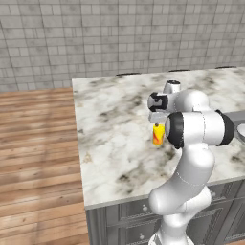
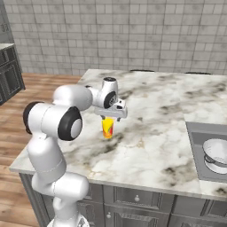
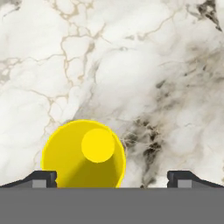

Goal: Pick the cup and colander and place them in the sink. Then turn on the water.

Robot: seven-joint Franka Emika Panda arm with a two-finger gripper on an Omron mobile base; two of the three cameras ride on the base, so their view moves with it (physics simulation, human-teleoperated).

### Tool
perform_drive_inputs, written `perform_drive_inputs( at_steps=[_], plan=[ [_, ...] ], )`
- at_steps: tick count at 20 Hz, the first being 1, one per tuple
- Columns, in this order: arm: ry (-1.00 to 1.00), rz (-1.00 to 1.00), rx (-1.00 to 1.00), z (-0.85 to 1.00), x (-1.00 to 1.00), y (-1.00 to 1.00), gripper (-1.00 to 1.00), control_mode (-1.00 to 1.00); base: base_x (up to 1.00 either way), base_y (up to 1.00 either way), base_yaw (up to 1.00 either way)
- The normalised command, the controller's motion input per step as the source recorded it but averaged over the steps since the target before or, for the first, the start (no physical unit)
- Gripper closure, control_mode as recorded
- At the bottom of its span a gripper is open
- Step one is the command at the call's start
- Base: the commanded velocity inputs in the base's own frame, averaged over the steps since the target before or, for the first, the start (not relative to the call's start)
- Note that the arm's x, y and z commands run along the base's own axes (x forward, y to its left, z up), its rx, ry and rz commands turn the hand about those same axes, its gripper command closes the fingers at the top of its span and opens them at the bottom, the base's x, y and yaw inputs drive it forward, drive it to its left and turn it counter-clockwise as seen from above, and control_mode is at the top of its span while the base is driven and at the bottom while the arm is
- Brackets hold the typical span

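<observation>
Count, current frame:
- cup (image 2: 107, 127): one, yellow with a red-orange patch.
- colander (image 2: 216, 154): one, white.
- sink (image 2: 199, 133): one; a single basin is visible at the frame edge.
- marble surface (image 2: 150, 133): one.
- robot arm: one, with one end effector (image 3: 112, 177) carrying two fingertips (image 3: 41, 178).

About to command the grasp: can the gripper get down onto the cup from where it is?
Probably yes: the gripper hangs open right above the upright cup, nothing between, though the cup sits off-centre toward one finger.
</observation>
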Motion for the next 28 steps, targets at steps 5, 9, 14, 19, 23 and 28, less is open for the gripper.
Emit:
perform_drive_inputs(
  at_steps=[5,9,14,19,23,28],
  plan=[
    [0.0,0.0,0.0,-0.05,0.11,-0.03,-1.0,-1.0,0.0,0.0,0.0],
    [0.0,0.0,0.0,-0.04,0.0,-0.07,-1.0,-1.0,0.0,0.0,0.0],
    [0.0,0.0,0.0,-0.28,0.0,-0.05,-1.0,-1.0,0.0,0.0,0.0],
    [0.0,0.0,0.0,-0.31,0.0,-0.04,-1.0,-1.0,0.0,0.0,0.0],
    [0.0,0.0,0.0,-0.21,0.0,-0.06,-1.0,-1.0,0.0,0.0,0.0],
    [0.0,0.0,0.0,-0.19,0.0,-0.08,-1.0,-1.0,0.0,0.0,0.0]
  ],
)
